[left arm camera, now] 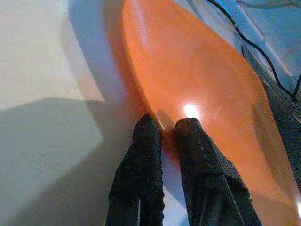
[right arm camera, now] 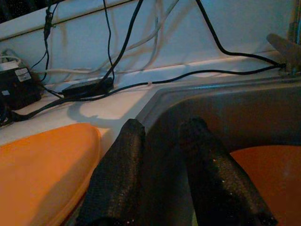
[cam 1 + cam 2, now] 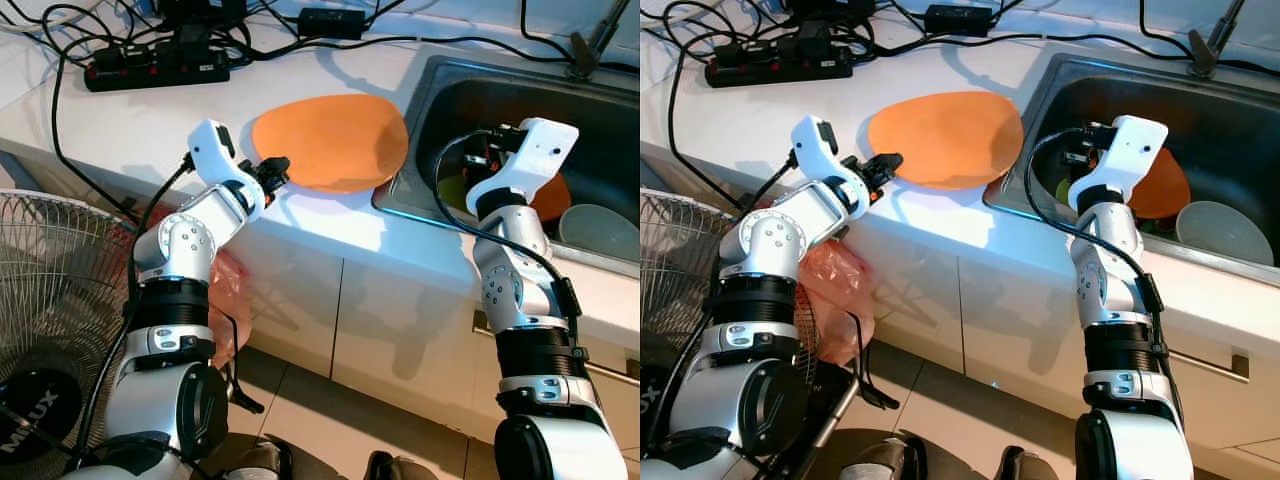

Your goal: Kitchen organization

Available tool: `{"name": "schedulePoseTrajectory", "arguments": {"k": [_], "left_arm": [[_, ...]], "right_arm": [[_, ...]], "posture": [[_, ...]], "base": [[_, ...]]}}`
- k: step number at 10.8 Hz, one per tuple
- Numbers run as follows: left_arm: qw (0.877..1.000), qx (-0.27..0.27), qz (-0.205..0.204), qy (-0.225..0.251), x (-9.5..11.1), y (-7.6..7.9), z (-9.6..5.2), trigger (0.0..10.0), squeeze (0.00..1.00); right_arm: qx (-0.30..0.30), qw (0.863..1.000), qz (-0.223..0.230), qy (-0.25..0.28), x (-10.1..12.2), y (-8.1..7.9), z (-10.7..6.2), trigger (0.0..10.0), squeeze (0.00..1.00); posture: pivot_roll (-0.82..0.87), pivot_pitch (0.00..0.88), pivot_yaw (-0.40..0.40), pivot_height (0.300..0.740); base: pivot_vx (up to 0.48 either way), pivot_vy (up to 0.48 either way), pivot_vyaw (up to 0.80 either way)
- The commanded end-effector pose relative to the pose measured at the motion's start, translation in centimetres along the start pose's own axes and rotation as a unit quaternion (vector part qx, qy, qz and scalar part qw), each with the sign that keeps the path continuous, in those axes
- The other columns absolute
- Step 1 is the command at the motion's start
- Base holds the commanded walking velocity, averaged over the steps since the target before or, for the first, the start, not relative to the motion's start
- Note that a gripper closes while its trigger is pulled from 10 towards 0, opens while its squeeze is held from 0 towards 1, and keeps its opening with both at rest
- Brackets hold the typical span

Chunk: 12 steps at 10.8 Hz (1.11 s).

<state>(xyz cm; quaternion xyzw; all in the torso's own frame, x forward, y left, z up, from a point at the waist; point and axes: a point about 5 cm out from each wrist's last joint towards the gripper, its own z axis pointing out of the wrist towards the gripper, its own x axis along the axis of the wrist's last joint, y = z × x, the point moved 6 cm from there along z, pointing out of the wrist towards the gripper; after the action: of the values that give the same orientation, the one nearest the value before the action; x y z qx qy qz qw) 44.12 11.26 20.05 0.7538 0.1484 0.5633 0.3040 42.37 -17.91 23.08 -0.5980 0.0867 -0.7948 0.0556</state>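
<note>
A large orange plate (image 3: 330, 140) lies on the white counter, its right edge hanging over the sink's rim. My left gripper (image 3: 275, 172) is at the plate's near-left edge. In the left wrist view its fingers (image 1: 146, 141) are slightly open around the rim of the orange plate (image 1: 197, 94). My right gripper (image 2: 162, 125) hangs over the left part of the sink (image 3: 500, 95), open with nothing between its fingers. A second orange plate (image 3: 1160, 185) leans inside the sink beside it.
A pale bowl (image 3: 600, 230) sits in the sink at the right, and the faucet base (image 3: 590, 40) stands behind. A power strip (image 3: 155, 70) with cables lies at the counter's back. On the floor to the left are a fan (image 3: 50, 300) and a pink bag (image 3: 835, 290).
</note>
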Motion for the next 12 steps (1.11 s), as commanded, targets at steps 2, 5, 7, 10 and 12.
{"name": "schedulePoseTrajectory", "arguments": {"k": [2, 5, 7, 10, 12], "left_arm": [[1.000, 0.010, 0.008, -0.018, -1.2, -0.5, 0.1, 0.0, 0.00], [1.000, 0.005, 0.009, -0.004, -0.9, -0.4, 0.1, 0.0, 0.00], [0.999, -0.011, 0.007, 0.039, 0.7, 0.3, -0.1, 0.0, 0.00], [0.983, -0.061, -0.023, 0.173, 5.9, 2.4, -1.5, 0.0, 0.00], [0.978, -0.067, -0.006, 0.197, 6.5, 2.6, -2.0, 8.6, 0.00]], "right_arm": [[0.000, 1.000, 0.004, -0.002, -0.1, 0.0, -0.1, 10.0, 0.00], [-0.001, 1.000, 0.002, -0.004, -0.2, 0.0, -0.2, 10.0, 0.00], [0.000, 1.000, 0.002, -0.004, -0.2, 0.0, -0.1, 10.0, 0.00], [0.000, 1.000, 0.003, -0.004, -0.1, -0.1, 0.0, 10.0, 0.00], [-0.001, 1.000, 0.002, -0.004, -0.1, 0.0, 0.0, 10.0, 0.00]], "posture": [[-0.01, 0.150, 0.055, 0.740], [-0.01, 0.138, 0.055, 0.740], [-0.01, 0.135, 0.054, 0.740], [-0.01, 0.131, 0.048, 0.740], [-0.01, 0.138, 0.046, 0.740]], "base": [[0.000, 0.000, 0.00], [0.000, 0.000, 0.00], [0.000, 0.000, 0.00], [0.000, 0.000, 0.00], [0.000, 0.000, 0.00]]}}
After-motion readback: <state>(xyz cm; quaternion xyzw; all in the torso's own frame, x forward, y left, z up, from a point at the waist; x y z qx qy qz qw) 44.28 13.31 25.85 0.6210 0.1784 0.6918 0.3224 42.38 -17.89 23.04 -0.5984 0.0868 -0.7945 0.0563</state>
